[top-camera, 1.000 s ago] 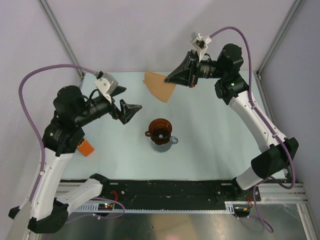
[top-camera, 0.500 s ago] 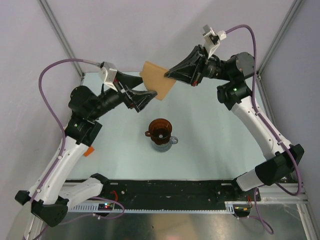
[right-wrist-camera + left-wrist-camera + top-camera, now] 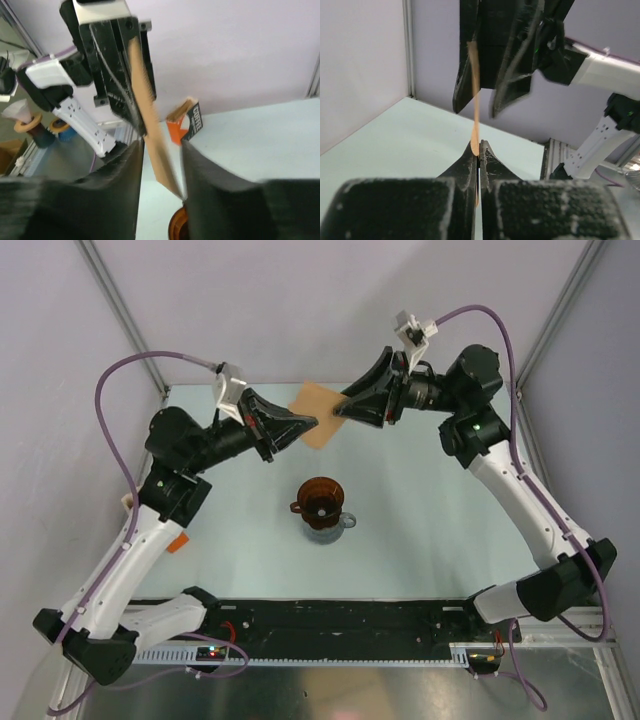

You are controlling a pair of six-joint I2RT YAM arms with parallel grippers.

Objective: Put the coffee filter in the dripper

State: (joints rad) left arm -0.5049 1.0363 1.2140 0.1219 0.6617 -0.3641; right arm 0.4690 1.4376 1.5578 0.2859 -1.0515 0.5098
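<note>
Dripper (image 3: 320, 498) stands about mid-table (image 3: 440, 530) atop a clear jug (image 3: 343, 522), rim up, its centre hole in plain view. To its left, near the table's left edge and partly under the left arm, lies an orange box (image 3: 174, 539).

Beyond the dripper, over the far part of the table, the filter (image 3: 320, 402) is up in the air, flat, between the two grippers, which meet it from opposite sides. The left gripper (image 3: 313, 421) comes in from the left. Its wrist view shows its fingers pressed together on the filter's lower edge, the paper seen edge-on as a thin tan line rising from the tips. The right gripper (image 3: 340, 412) reaches in from the right with its fingers parted: both wrist views show a gap between them with the filter passing through it. In the left wrist view the paper lies against one right finger; whether it touches the other cannot be told. The filter is well apart from the dripper, higher and farther back.
</note>
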